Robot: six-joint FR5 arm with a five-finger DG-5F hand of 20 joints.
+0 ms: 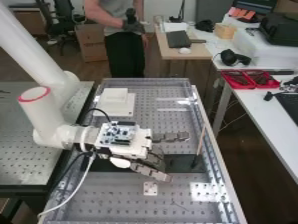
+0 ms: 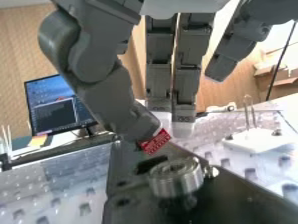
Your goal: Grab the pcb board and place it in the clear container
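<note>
The pcb board (image 2: pixel 155 141) (small and red) is seen right by the tip of the hand (image 2: pixel 143 125), close to the edge of a long black strip (image 2: pixel 126 172). Whether the hand is clamped on the board, or is just beside it, cannot be told.

In the wrist view, a round metal knob (image 2: pixel 176 177) (shiny, like a little pot) is found nearer than the board, on the black strip. Farther off, a screen (image 2: pixel 60 106) is set on a desk.

In the high view, a small white plate with holes (image 1: pixel 151 188) is seen on the near part of the bench (image 1: pixel 116 200). Past it, the black strip is laid across the bench, and a thin stick (image 1: pixel 200 142) is stood up near one end of it. The hand (image 1: pixel 151 171) is held out over the bench, with a blue and white board (image 1: pixel 118 134) (not the red one) fixed on top. Farther along, a white block (image 1: pixel 116 95) is set on a flat white base (image 1: pixel 125 110). Beyond that, red trays (image 1: pixel 250 86) are placed on a white table (image 1: pixel 256 114).
</note>
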